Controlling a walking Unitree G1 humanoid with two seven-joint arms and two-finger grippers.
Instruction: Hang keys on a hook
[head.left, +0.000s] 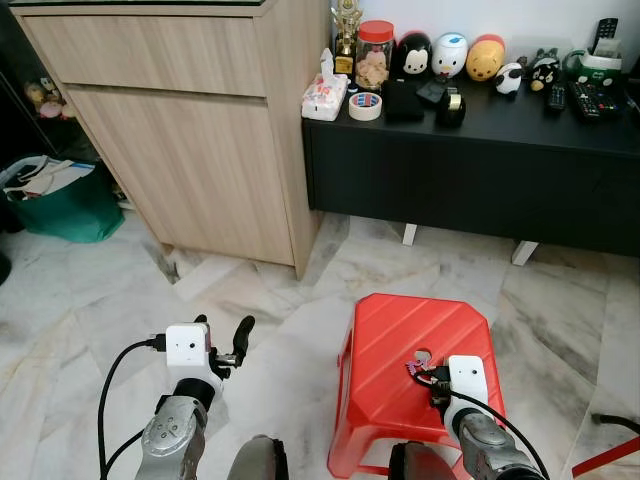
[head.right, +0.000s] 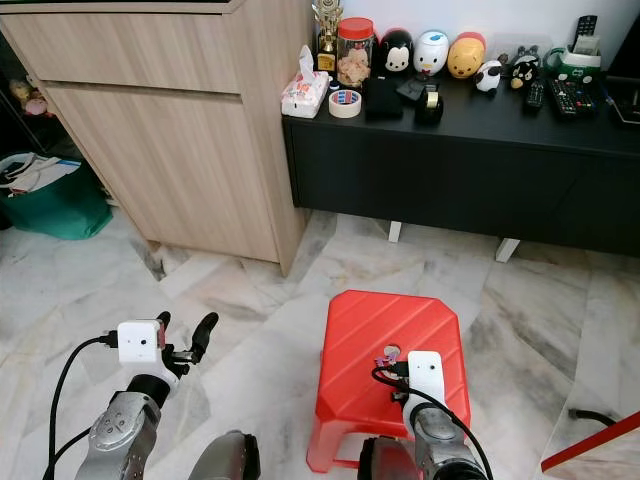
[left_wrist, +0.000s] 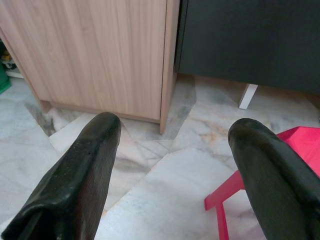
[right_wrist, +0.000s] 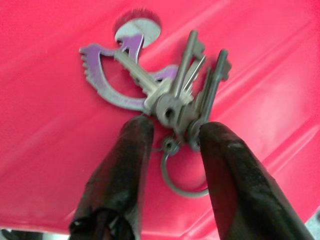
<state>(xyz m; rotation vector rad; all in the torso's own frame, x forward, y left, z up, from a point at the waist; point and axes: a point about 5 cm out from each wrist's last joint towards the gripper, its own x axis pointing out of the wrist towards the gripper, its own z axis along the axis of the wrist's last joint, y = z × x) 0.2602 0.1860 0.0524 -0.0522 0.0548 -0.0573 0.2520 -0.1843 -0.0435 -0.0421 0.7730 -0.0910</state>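
Observation:
A bunch of silver keys (right_wrist: 175, 100) with a purple charm (right_wrist: 100, 75) and a ring lies on top of a red plastic stool (head.left: 400, 325), near the round hole in its seat. My right gripper (right_wrist: 172, 137) reaches down onto the stool, and its two black fingers (right_wrist: 130, 150) stand apart around the key heads, not yet pressing on them. In the left eye view the keys (head.left: 416, 367) show just ahead of the right wrist camera (head.left: 466, 378). My left gripper (head.left: 228, 343) hangs open over the marble floor to the left of the stool, holding nothing.
A light wooden cabinet (head.left: 190, 130) stands ahead on the left. A low black sideboard (head.left: 480, 170) carries toys, a tape roll (head.left: 365, 105) and a jar. A green bag (head.left: 60, 205) sits far left. A red bar (head.left: 605, 458) lies at the lower right.

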